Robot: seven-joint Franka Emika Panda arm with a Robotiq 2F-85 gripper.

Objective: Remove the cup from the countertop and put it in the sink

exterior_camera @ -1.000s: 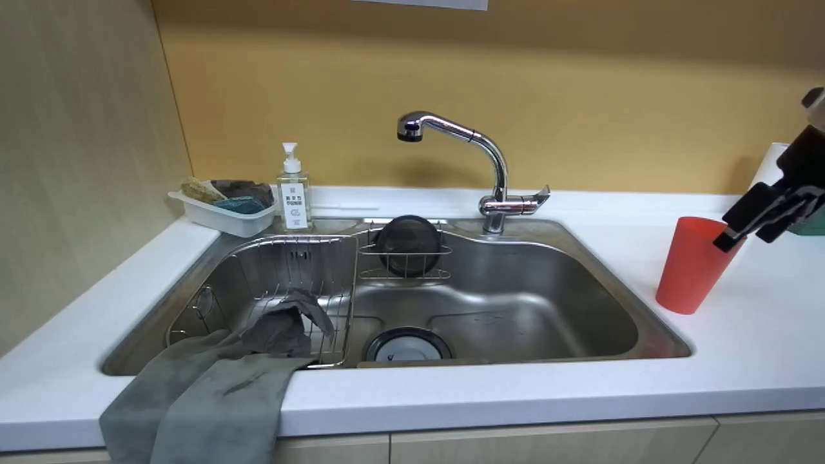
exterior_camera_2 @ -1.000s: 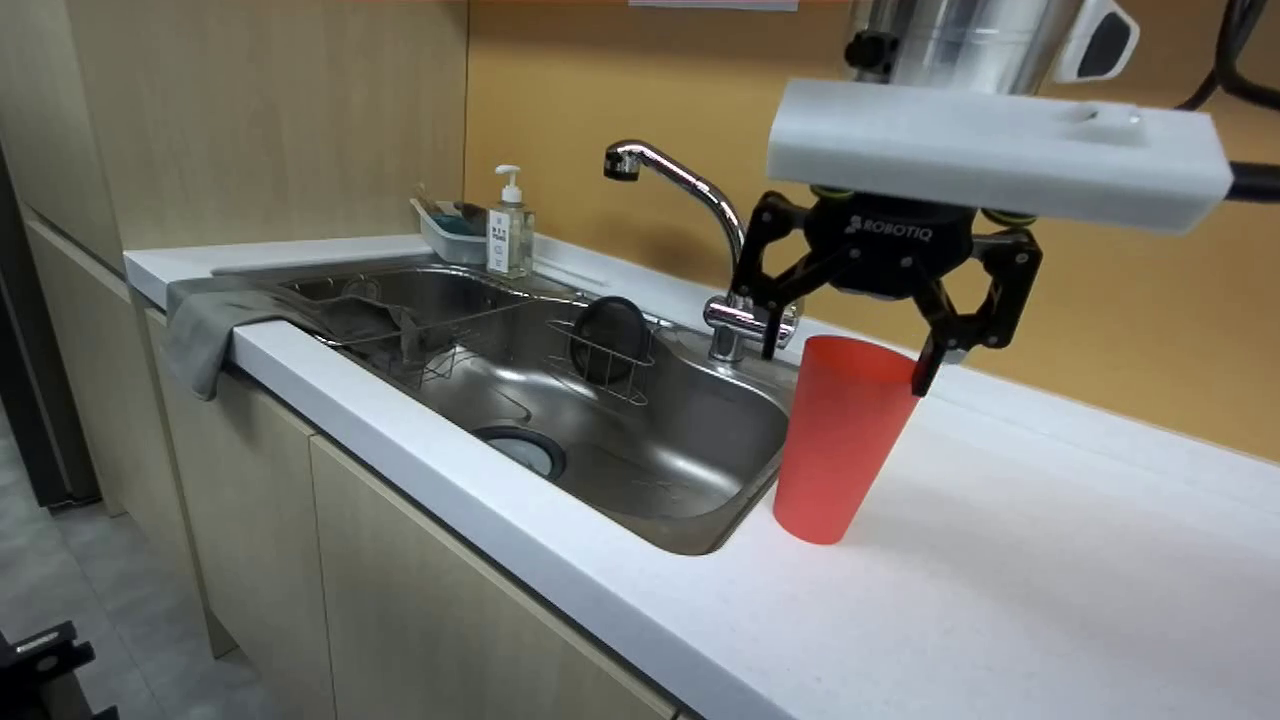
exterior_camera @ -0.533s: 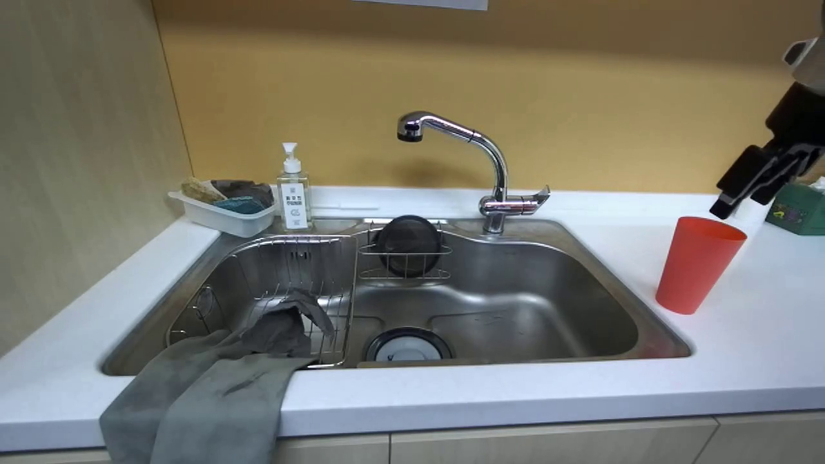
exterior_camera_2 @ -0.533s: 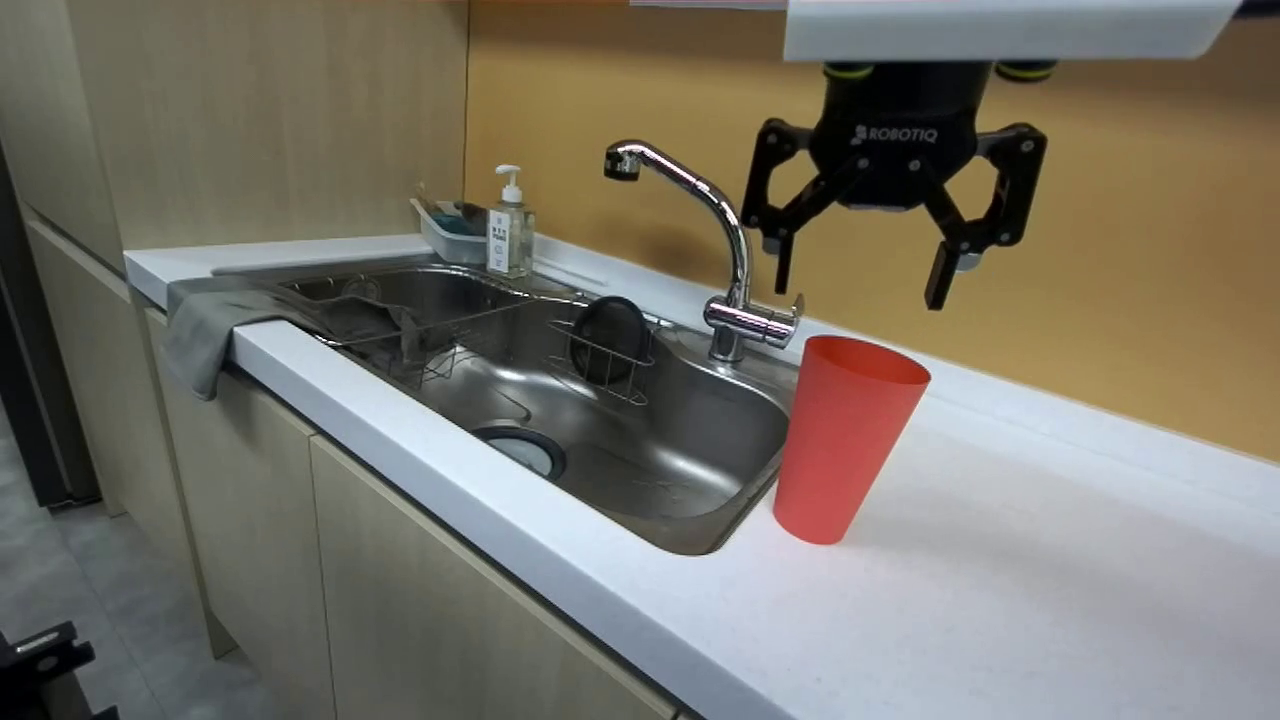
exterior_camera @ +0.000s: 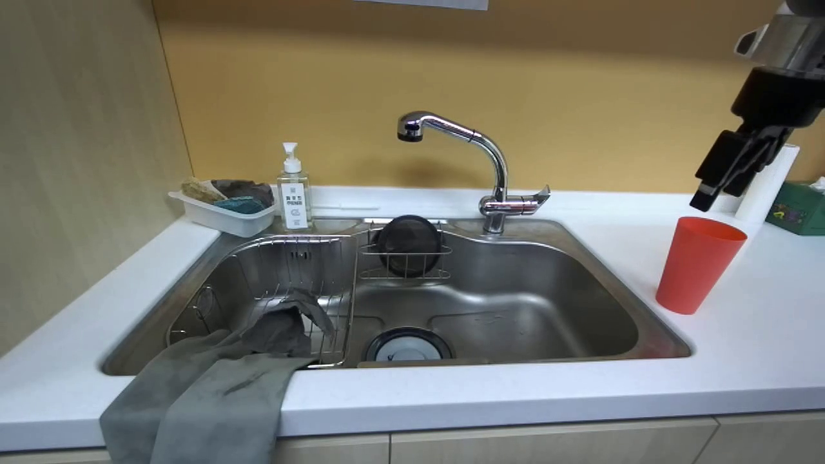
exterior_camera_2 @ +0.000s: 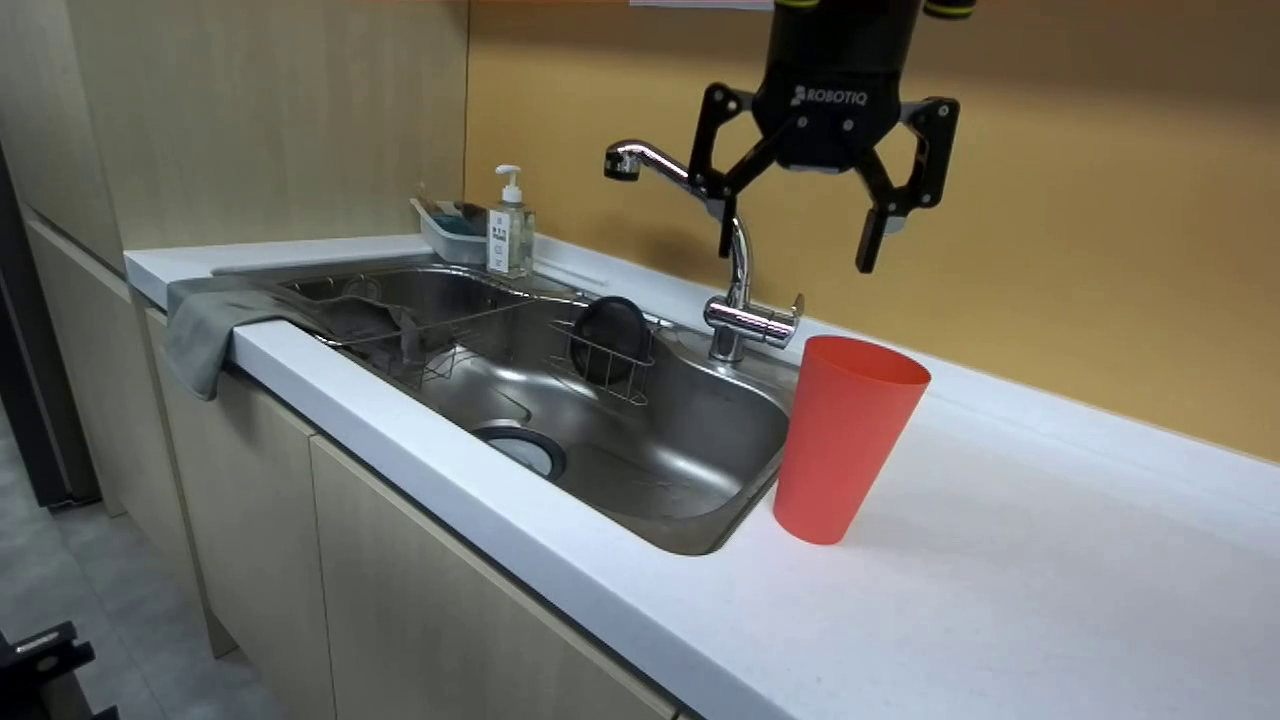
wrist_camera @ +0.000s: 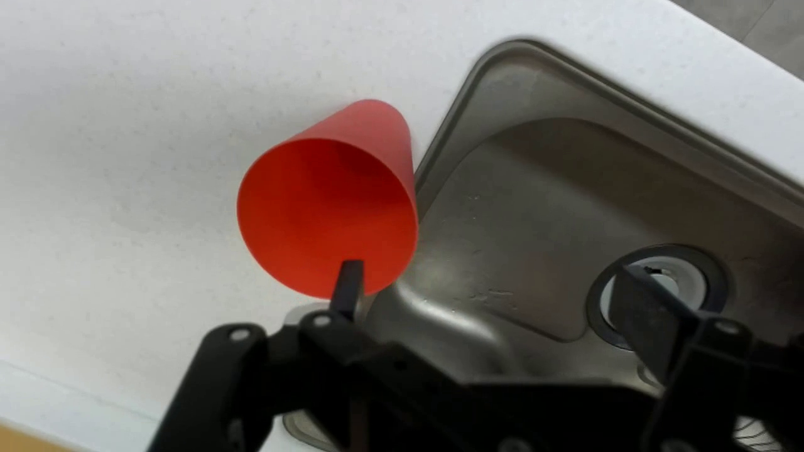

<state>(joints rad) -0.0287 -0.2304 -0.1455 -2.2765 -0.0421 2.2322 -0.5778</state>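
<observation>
Jaws apart above countertop (exterior_camera_2: 1000, 560) (yellow wall (exterior_camera_2: 1100, 250) behind).

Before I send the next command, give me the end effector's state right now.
End effector: open, holding nothing; the red cup sits on the countertop, apart from it.

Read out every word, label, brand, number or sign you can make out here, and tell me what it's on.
"ROBOTIQ": on the gripper, in an exterior view.
White label on the clear pump bottle: dark print, too small and blurred to read in both exterior views.
No other text can be read.
</observation>
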